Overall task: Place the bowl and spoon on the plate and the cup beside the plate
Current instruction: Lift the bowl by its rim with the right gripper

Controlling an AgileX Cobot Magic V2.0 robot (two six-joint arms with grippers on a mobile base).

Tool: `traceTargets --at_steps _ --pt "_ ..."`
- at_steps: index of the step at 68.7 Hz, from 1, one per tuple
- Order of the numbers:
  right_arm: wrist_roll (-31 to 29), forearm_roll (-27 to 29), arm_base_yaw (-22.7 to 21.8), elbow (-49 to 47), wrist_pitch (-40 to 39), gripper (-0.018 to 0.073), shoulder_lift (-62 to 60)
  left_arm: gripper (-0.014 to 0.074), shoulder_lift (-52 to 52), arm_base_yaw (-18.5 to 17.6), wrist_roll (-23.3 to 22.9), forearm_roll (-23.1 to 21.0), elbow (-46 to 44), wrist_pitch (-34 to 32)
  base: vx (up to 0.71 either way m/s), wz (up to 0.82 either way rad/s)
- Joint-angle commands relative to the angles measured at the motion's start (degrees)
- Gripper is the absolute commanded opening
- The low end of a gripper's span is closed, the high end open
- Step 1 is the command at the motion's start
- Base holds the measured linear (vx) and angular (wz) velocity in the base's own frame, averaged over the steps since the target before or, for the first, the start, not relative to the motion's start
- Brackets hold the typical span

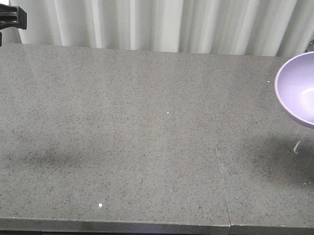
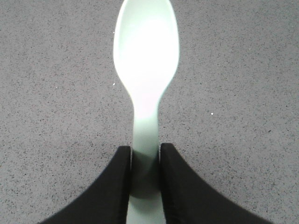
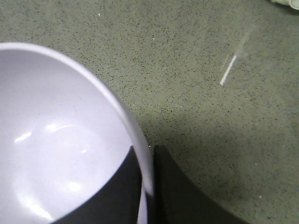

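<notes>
My left gripper is shut on the handle of the pale mint-green spoon, whose oval head points away over the grey table. A black part of the left arm shows at the far left edge of the front view. The lavender bowl hangs tilted above the table at the right edge of that view. My right gripper is shut on the bowl at its rim, one finger inside and one outside. The plate and the cup are out of view.
The speckled grey table has a seam running toward its front edge on the right. A pleated white curtain hangs behind it. A thin pale streak marks the tabletop under the bowl.
</notes>
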Motion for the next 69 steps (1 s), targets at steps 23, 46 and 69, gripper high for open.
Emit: traceTargets --at_steps 23,46,69 --pt "-0.6 -0.4 -0.2 -1.5 2.0 -0.0006 -12.0 -0.0006 -1.5 -0.2 0.0 1.3 -1.2 -2.6 0.0 0.0" --pt "-0.6 -0.2 -0.2 -1.5 2.1 -0.0006 -12.0 -0.0006 -1.5 -0.2 0.0 1.3 -1.2 -2.6 0.0 0.0" --pt "-0.6 -0.2 -0.2 -1.5 2.1 -0.0006 -12.0 -0.0006 -1.5 -0.2 0.0 1.3 -1.2 -2.6 0.0 0.0"
